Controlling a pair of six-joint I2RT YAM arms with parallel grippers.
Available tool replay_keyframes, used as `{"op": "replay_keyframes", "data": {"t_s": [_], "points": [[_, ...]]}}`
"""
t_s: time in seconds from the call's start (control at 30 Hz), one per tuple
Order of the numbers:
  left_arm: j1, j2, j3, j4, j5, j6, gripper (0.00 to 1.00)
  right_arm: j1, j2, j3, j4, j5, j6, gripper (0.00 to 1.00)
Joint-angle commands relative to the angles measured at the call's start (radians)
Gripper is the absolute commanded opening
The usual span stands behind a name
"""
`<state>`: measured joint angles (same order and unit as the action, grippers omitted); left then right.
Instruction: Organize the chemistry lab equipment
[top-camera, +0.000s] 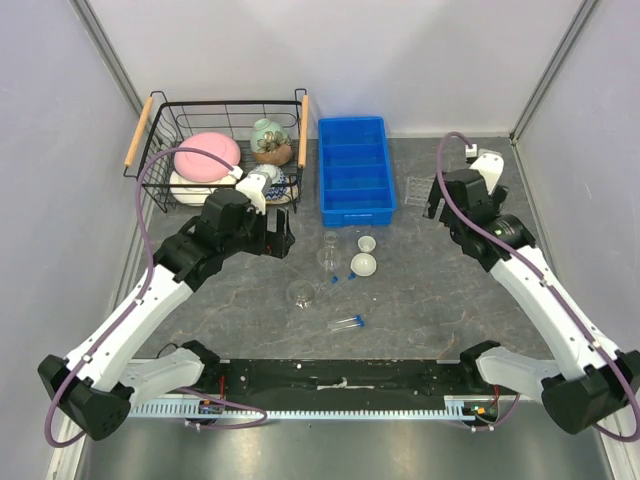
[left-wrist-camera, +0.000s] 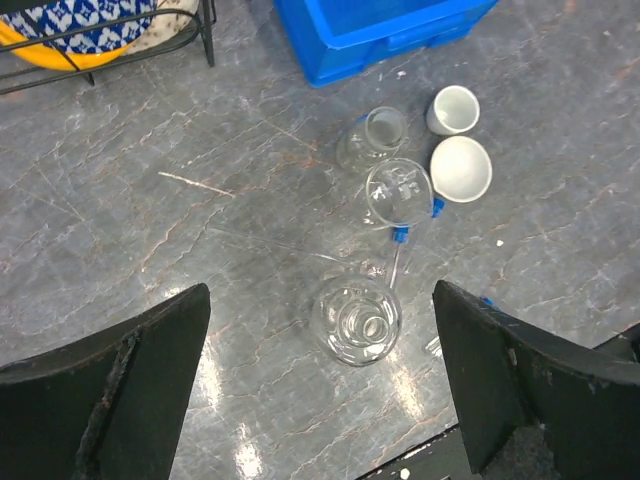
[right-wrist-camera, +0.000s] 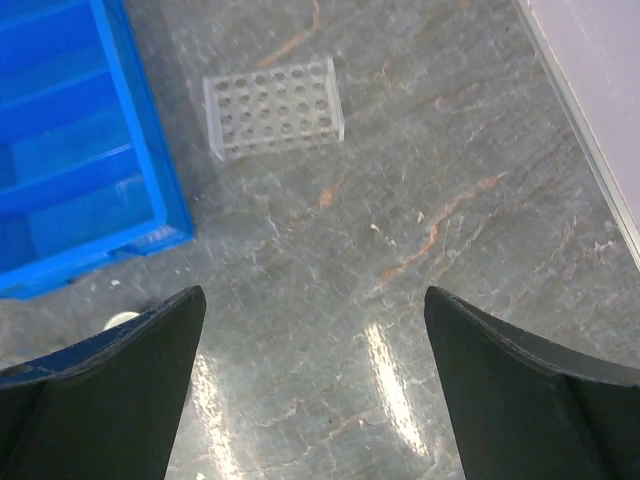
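A black wire basket with wooden handles (top-camera: 225, 103) sits at the grey marbled bench's (top-camera: 450, 290) far-left corner, holding a pink round ceramic dish (top-camera: 207, 152), a white bowl (top-camera: 186, 188), a green patterned cup (top-camera: 268, 131) and a blue-and-white patterned bowl (top-camera: 281, 189). Just to its right stands a blue plastic compartment tray (top-camera: 355, 218)

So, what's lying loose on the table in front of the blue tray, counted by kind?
Glass flasks: 3
White dishes: 2
Blue-capped tubes: 4
Total: 9
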<state>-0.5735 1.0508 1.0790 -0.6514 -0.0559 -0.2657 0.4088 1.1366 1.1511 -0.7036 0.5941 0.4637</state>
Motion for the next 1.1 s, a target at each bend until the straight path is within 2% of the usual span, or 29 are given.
{"op": "replay_keyframes", "data": {"t_s": [0.0, 0.1, 0.13, 0.17, 0.33, 0.37, 0.5, 0.77, 1.07], "points": [[0.000, -0.052, -0.007, 0.056, 0.094, -0.009, 1.00, 0.001, -0.002, 0.053, 0.063, 0.027, 0.027, 0.98], [0.000, -0.054, -0.007, 0.050, 0.103, 0.019, 1.00, -0.033, 0.044, 0.021, 0.068, -0.002, 0.116, 0.98], [0.000, -0.055, -0.008, 0.050, 0.102, 0.022, 1.00, -0.059, 0.057, 0.004, 0.085, -0.113, 0.134, 0.98], [0.000, -0.064, -0.010, 0.050, 0.109, 0.019, 1.00, -0.086, 0.075, -0.017, 0.137, -0.161, 0.166, 0.98], [0.000, -0.092, -0.025, 0.070, 0.189, 0.006, 1.00, -0.186, 0.132, -0.155, 0.269, -0.305, 0.268, 0.98], [0.000, -0.097, -0.027, 0.072, 0.224, 0.003, 1.00, -0.230, 0.130, -0.184, 0.347, -0.379, 0.288, 0.98], [0.000, -0.126, -0.056, 0.099, 0.278, -0.006, 1.00, -0.297, 0.123, -0.362, 0.577, -0.510, 0.407, 0.98], [-0.002, -0.140, -0.077, 0.119, 0.341, -0.012, 1.00, -0.331, 0.137, -0.624, 1.020, -0.510, 0.631, 0.95], [-0.011, -0.138, -0.087, 0.122, 0.380, -0.013, 0.99, -0.363, 0.262, -0.757, 1.418, -0.439, 0.770, 0.86]]}}
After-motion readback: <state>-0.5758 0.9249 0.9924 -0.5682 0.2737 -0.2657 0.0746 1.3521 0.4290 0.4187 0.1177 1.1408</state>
